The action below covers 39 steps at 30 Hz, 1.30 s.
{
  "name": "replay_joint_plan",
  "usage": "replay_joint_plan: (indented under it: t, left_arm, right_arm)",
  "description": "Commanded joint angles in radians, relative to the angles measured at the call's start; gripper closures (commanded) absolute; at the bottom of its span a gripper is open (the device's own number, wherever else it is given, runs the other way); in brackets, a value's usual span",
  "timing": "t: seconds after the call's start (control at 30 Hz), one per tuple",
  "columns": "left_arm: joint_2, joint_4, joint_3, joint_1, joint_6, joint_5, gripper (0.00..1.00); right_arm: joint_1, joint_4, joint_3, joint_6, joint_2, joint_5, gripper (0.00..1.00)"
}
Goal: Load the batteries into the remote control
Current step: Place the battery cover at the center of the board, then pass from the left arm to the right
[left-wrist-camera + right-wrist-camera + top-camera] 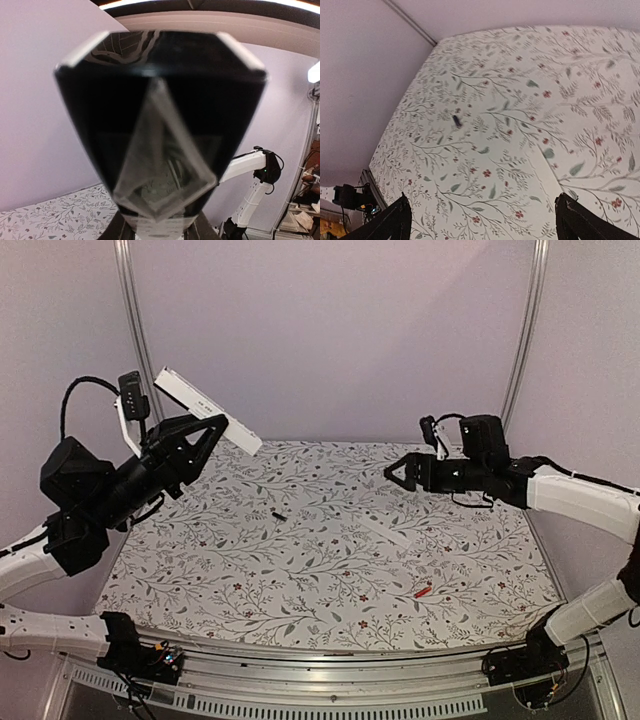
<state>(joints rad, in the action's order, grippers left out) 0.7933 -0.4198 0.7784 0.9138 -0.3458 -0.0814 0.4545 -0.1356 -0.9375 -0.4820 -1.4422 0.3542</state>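
My left gripper is raised at the back left and is shut on the white remote control, holding it tilted in the air well above the table. In the left wrist view the remote fills the frame end-on as a dark glossy face with white edges, above the gripper. The black battery lies mid-table and also shows in the right wrist view. The red-orange battery lies at the front right. My right gripper is open and empty above the back right, and its view shows it apart from both batteries.
The floral tablecloth covers the table. A thin pale strip lies flat on it between the two batteries. Metal frame posts stand at the back corners, with a plain wall behind.
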Motion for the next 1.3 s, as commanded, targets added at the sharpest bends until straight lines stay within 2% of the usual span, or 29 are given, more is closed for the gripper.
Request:
replay_joint_plan:
  t: [0.0, 0.1, 0.2, 0.33, 0.47, 0.6, 0.73, 0.87, 1.03, 1.1, 1.13, 1.2, 1.27]
  left_arm:
    - [0.046, 0.029, 0.034, -0.004, 0.089, -0.184, 1.0]
    - [0.088, 0.052, 0.055, 0.02, 0.136, -0.278, 1.0]
    - [0.123, 0.053, 0.065, 0.057, 0.173, -0.313, 1.0]
    - [0.169, 0.058, 0.089, 0.099, 0.206, -0.336, 1.0]
    - [0.187, 0.038, 0.094, 0.125, 0.225, -0.353, 1.0]
    - [0.216, 0.04, 0.105, 0.135, 0.229, -0.346, 1.0]
    - [0.229, 0.047, 0.112, 0.141, 0.233, -0.34, 1.0]
    - [0.234, 0.075, 0.123, 0.143, 0.247, -0.331, 1.0]
    - [0.227, 0.083, 0.122, 0.143, 0.251, -0.324, 1.0]
    - [0.225, 0.091, 0.124, 0.143, 0.252, -0.316, 1.0]
    - [0.223, 0.097, 0.125, 0.143, 0.251, -0.306, 0.91]
    - [0.215, 0.1, 0.123, 0.143, 0.251, -0.291, 0.5]
    - [0.199, 0.1, 0.113, 0.143, 0.247, -0.272, 0.24]
  right_arm:
    - [0.281, 0.115, -0.155, 0.379, 0.178, -0.001, 0.01]
    - [0.378, 0.228, -0.212, 0.513, 0.179, 0.203, 0.01]
    - [0.453, 0.262, -0.291, 0.54, 0.12, 0.297, 0.03]
    - [0.566, 0.223, -0.382, 0.628, 0.032, 0.296, 0.04]
    - [0.598, 0.197, -0.431, 0.672, -0.022, 0.28, 0.09]
    - [0.613, 0.201, -0.436, 0.669, -0.045, 0.284, 0.25]
    - [0.615, 0.207, -0.424, 0.656, -0.042, 0.279, 0.46]
    - [0.615, 0.211, -0.413, 0.649, -0.03, 0.283, 0.57]
    - [0.615, 0.196, -0.399, 0.657, -0.015, 0.261, 0.8]
    - [0.615, 0.184, -0.394, 0.663, -0.012, 0.234, 0.85]
    - [0.615, 0.181, -0.39, 0.664, -0.007, 0.212, 0.86]
    - [0.615, 0.164, -0.383, 0.671, 0.001, 0.175, 0.9]
    - [0.615, 0.143, -0.378, 0.682, 0.009, 0.135, 0.92]
